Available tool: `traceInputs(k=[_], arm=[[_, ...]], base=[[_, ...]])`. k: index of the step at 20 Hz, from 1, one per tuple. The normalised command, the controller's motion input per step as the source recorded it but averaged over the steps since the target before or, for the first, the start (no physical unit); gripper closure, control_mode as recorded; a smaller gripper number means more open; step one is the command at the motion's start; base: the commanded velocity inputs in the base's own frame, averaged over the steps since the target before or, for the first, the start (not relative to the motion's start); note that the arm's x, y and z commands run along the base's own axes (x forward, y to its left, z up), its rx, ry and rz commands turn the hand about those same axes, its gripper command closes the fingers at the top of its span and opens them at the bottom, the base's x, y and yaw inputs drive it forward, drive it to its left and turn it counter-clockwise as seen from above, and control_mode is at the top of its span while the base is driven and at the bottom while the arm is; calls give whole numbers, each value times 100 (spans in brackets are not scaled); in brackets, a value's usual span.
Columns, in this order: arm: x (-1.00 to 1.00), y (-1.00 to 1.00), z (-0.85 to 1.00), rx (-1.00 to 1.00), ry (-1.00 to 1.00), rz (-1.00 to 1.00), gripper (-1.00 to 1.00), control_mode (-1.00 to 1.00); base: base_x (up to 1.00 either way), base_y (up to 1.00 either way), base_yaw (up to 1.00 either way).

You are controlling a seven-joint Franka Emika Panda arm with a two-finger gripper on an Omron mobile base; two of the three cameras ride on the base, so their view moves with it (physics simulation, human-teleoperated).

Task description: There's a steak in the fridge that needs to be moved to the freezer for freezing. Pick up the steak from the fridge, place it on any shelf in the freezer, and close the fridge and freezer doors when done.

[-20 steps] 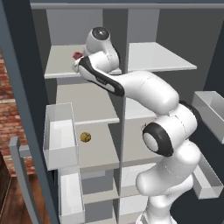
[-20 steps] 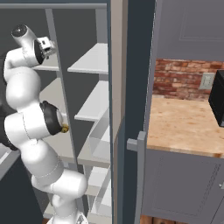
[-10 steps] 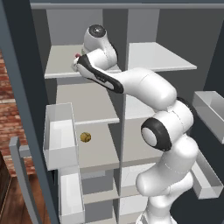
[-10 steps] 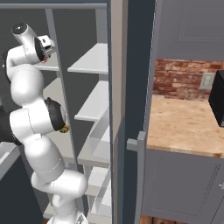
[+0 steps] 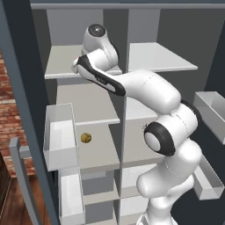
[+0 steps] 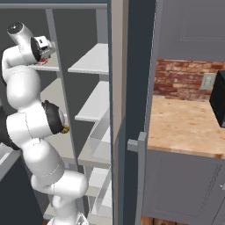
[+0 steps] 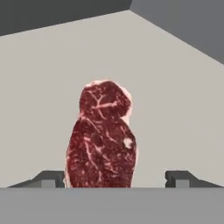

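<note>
Standing open, the freezer (image 5: 83, 132) forms the left half of the slate-blue unit and the fridge (image 5: 158, 66) the right half, each with pale grey boards across it. On the upper shelf (image 7: 175, 100) of the freezer lies one steak (image 7: 101, 140), dark red with paler streaks, flat on the board and well clear of the back wall. A lower freezer board carries one small round golden-brown lump (image 5: 86, 138), and two white door bins (image 5: 59, 136) hang one above the other on the freezer door at the left. The gripper (image 7: 117, 177) sits low over the upper shelf with its jaws spread wide: the left fingertip (image 7: 52, 177) is just beside the steak's near edge, the right one stands apart from it, and nothing is clamped between them.
</note>
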Motion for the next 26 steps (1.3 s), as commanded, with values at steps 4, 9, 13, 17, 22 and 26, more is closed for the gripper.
traceInputs(k=[4, 9, 13, 17, 22, 26], arm=[[-68, -1, -50, 0, -1, 0, -100, -100], [-59, -16, -6, 0, 0, 0, -100, -100], [-76, -32, 0, 0, 0, 0, -100, -100], [-79, -42, 0, 0, 0, 0, -100, -100], [-92, -43, 0, 1, 0, 0, -100, -100], [-99, -63, 0, 7, 0, -7, -100, -100]], base=[[0, 0, 0], [0, 0, 0], [0, 0, 0], [0, 0, 0], [0, 0, 0], [0, 0, 0]])
